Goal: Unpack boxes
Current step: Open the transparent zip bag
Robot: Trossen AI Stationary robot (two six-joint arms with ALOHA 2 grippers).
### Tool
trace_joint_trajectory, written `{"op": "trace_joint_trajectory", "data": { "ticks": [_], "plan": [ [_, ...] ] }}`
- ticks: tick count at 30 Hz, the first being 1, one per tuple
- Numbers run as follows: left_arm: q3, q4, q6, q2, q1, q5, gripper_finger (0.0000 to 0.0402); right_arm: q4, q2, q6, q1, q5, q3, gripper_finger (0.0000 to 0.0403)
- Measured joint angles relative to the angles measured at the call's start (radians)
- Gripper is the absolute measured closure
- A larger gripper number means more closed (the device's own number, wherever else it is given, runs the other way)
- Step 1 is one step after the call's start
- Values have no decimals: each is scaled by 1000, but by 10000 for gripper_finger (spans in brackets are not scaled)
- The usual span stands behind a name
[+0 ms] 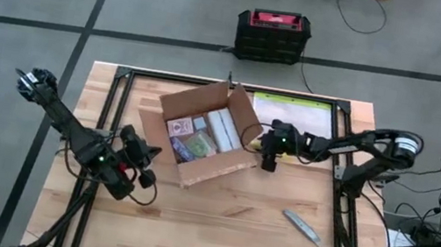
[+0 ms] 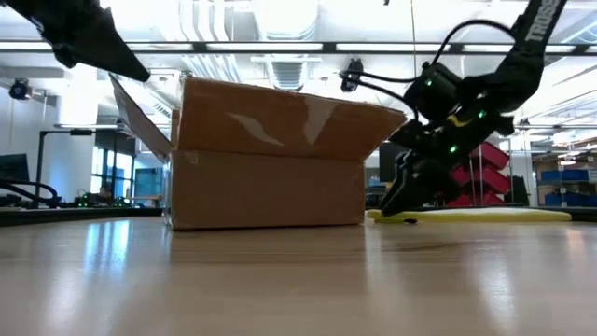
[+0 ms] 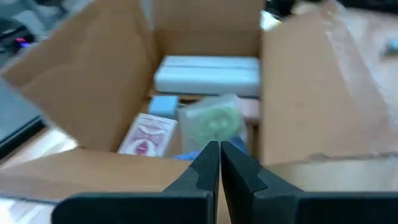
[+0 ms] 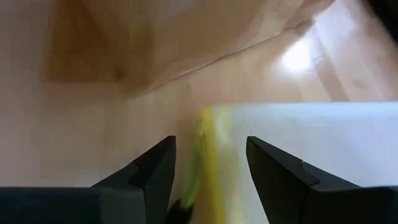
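The brown cardboard box [image 1: 201, 134] stands open in the middle of the table, its flaps spread out. Inside lie a long white block [image 3: 208, 73], a red-and-white pack [image 3: 147, 134] and a green wrapped thing [image 3: 214, 121]. My left gripper [image 1: 148, 158] is shut and hovers at the box's near-left flap, pointing into the box. My right gripper [image 1: 268, 160] is open, low at the table right of the box. Its fingers stand on either side of the yellow-green edge [image 4: 208, 149] of the clear pouch [image 1: 293, 115]. My right gripper comes slanting down from the table's right at the pouch's yellow-green edge [image 4: 211, 134], which lies flat on the table between its open fingers. I cannot tell whether a finger touches it.
A grey box cutter [image 1: 301, 228] lies on the table near the right front. A black-and-red case [image 1: 272, 34] stands on the floor beyond the far edge. The near half of the wooden table [image 1: 211, 237] is bare but for the box cutter.
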Motion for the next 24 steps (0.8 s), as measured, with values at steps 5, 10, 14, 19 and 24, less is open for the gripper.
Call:
{"op": "trace_joint_trajectory", "data": {
  "ticks": [5,10,14,19,24],
  "plan": [
    [-3,49,84,0,1,1,402,45,75,5,-2,21,12,242],
    [-3,55,93,-1,2,-57,402,55,135,41,-5,15,21,297],
    [-3,71,117,-6,2,-83,401,35,127,62,-3,13,15,380],
    [-5,167,146,14,-30,-87,402,-122,-2,98,22,105,9,397],
    [-11,302,222,72,-82,-131,401,-441,-272,159,64,297,15,400]
  ]
}}
